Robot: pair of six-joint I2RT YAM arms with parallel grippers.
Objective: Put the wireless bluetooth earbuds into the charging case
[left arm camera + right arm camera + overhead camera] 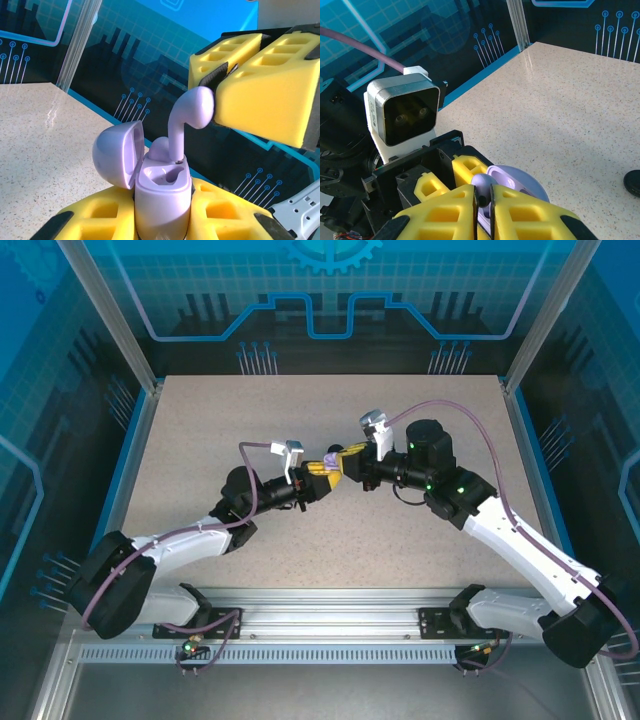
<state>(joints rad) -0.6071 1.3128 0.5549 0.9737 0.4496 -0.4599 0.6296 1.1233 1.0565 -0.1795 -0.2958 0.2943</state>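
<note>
Bright even light, glare streaks on tabletop [50, 117], soft blur on left hand [162, 220]

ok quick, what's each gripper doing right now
left gripper: shut on the lavender charging case
right gripper: shut on a lavender earbud, stem tip at the case's slot

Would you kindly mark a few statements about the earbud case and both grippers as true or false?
1. The lid of the lavender case stands open. True.
2. The right gripper holds a black earbud. False: it pinches a lavender earbud, stem down at the case.
3. The left gripper grips the case. True.
4. The case rests on the table. False: it is held up above it.
</note>
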